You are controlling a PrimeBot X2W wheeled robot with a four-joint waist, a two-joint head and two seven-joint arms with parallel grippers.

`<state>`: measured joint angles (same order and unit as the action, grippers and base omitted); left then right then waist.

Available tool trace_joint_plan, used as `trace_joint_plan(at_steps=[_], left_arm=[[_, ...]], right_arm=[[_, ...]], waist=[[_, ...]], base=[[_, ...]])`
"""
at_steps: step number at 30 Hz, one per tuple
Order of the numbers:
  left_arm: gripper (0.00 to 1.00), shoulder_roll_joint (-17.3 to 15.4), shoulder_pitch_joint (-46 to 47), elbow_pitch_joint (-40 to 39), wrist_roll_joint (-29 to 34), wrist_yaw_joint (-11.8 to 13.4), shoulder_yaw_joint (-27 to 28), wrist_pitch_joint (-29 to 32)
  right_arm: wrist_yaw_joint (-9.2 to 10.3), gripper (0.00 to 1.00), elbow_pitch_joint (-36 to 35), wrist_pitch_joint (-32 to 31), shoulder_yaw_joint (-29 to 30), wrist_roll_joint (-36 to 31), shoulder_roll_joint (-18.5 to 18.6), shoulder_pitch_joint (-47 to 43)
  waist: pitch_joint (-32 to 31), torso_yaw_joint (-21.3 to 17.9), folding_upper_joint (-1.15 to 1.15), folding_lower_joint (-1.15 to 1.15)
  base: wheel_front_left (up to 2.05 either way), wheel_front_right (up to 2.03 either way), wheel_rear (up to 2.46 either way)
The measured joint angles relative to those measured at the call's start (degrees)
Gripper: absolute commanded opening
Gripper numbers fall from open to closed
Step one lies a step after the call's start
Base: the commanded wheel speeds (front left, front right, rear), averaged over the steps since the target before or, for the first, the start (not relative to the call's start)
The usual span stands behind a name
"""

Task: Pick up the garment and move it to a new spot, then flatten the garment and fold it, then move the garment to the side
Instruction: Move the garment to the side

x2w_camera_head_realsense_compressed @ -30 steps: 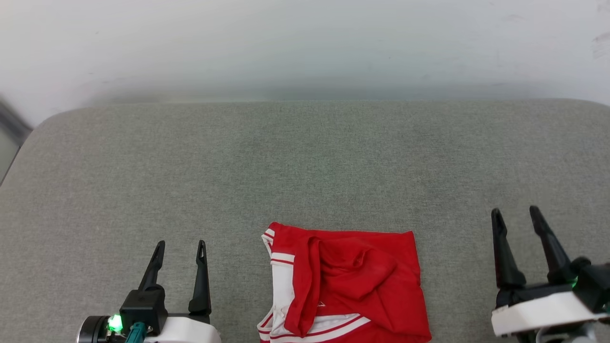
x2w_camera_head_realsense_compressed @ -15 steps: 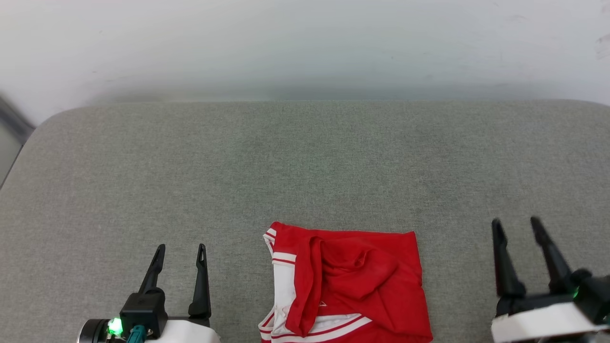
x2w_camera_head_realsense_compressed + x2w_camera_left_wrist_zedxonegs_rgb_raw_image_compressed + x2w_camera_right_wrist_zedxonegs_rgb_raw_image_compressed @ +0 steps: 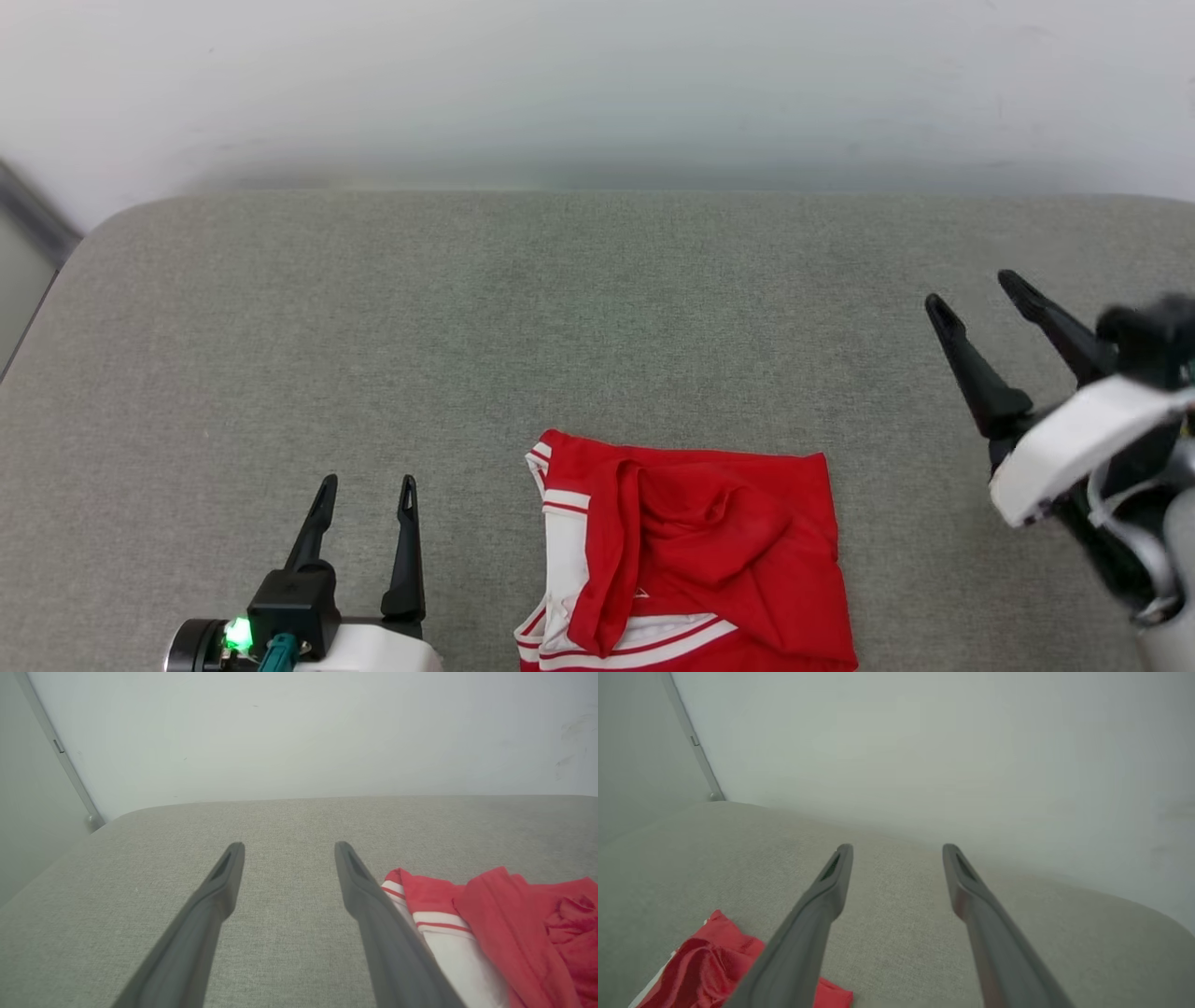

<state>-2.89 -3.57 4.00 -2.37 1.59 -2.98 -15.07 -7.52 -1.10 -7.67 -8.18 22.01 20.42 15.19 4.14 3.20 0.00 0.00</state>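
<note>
The garment is seen bunched at the near edge of the padded grey surface, between the left gripper and the right gripper, whose jaws are spread open and empty. For the pick-up, two well-separated edges are best pinched, it is judged, so the cloth is lifted without dragging. Bare fabric is offered beyond it, backed by a plain white wall.

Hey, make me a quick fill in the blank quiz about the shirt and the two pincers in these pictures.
The garment lying on the grey cushion is mainly ___ with white striped trim.
The left pincer and right pincer both stand ___, holding nothing.
The pincer reaching farther up the head view is the ___ one.
Missing words: red; open; right.
</note>
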Motion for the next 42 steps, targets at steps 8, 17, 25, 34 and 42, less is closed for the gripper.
trace_joint_plan(at_steps=[8, 17, 25, 34, 42], left_arm=[[1.00, -0.02, 0.46, -0.04, -0.40, 0.01, -0.41, 0.00], [1.00, -0.01, 3.12, -0.24, -0.92, -0.07, -1.37, 0.00], [1.00, -0.01, 5.40, -0.30, -1.40, 0.01, -2.81, 0.00], [1.00, -0.01, 7.53, -0.26, -1.53, 0.16, -3.65, 0.00], [1.00, 0.01, 8.42, 0.23, -1.87, 0.47, -4.01, 0.00]], right_arm=[[0.02, 1.00, 0.70, -29.89, -5.92, 20.06, 8.22, 4.05], [0.02, 1.00, 4.80, -44.58, -7.77, 32.32, 9.31, 1.22], [0.03, 1.00, 9.24, -44.58, -9.36, 35.66, 6.48, 1.27], [-0.03, 1.00, 12.35, -41.76, -15.38, 36.32, 4.64, 2.47], [-0.03, 0.00, 13.73, -36.77, -21.09, 35.73, 5.89, 4.61]], waist=[[1.13, 0.85, 0.00, 0.00], [4.44, 2.36, 0.00, 0.00], [8.40, 4.31, 0.00, 0.00], [11.80, 6.36, 0.00, 0.00], [11.89, 6.92, 0.00, 0.00]], base=[[0.00, 0.00, 0.00], [0.00, 0.00, 0.00], [0.00, 0.00, 0.00], [0.00, 0.00, 0.00], [0.00, 0.00, 0.00]])
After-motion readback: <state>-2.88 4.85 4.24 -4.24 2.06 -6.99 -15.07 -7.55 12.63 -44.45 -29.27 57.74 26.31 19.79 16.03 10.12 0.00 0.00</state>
